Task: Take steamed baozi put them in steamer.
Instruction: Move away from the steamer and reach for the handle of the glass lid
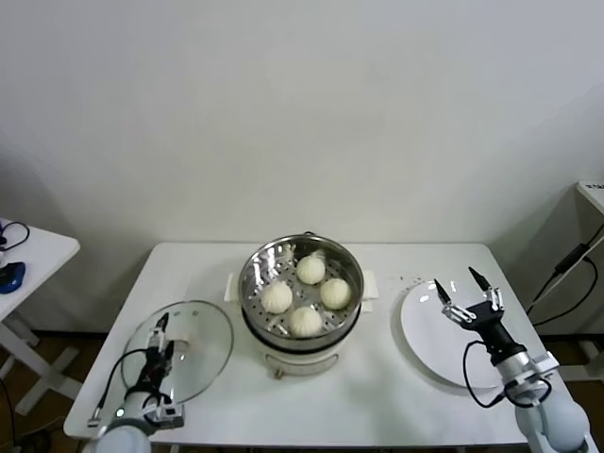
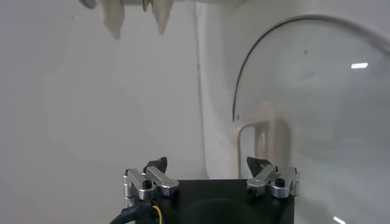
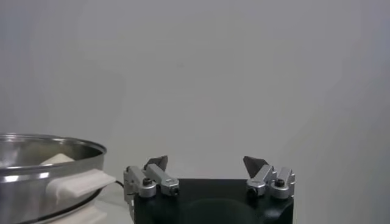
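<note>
Looking down from the head camera, I see the steamer standing mid-table with its steel basket on the white cooker base, and all four steamed baozi lie inside it on the perforated floor, grouped close together. My right gripper hangs over the white plate, to the right of the steamer and apart from it, its fingers spread wide and holding nothing. My left gripper sits low at the near left, over the glass lid that lies flat on the table; from this view I cannot tell how its fingers stand. Through the left wrist camera, that gripper shows its fingers spread, nothing between them, with the lid's curved edge beyond. Through the right wrist camera, the right gripper is likewise parted and empty, and the steamer's shiny rim with a white side handle shows off to one side, a pale bun top just visible above the rim.
</note>
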You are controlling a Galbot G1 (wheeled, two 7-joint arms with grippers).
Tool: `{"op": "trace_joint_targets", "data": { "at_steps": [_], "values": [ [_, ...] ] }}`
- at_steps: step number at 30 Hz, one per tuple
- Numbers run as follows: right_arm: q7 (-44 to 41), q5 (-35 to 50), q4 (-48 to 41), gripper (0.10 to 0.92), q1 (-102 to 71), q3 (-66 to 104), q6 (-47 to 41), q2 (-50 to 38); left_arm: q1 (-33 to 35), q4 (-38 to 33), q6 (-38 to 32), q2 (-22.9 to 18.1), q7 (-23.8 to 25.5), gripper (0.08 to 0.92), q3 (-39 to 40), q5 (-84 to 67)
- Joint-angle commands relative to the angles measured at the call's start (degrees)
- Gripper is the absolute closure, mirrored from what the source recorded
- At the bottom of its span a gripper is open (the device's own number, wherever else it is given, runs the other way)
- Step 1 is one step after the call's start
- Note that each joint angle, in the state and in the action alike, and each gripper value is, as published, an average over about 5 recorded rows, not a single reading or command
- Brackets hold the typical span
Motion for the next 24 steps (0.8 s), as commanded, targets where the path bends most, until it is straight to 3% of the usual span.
{"op": "trace_joint_targets", "data": {
  "at_steps": [1,24],
  "values": [
    [-0.35,-0.7,-0.23,0.203,-0.64,0.53,0.2,0.8,-4.1,4.45,-0.03,0.26,-0.52,0.177,0.09,-0.46],
    [-1.58,-3.94,-0.65,0.203,-0.93,0.01,0.28,3.73,-7.02,10.16,-0.85,-0.11,-4.24,0.207,0.46,-2.94]
  ]
}}
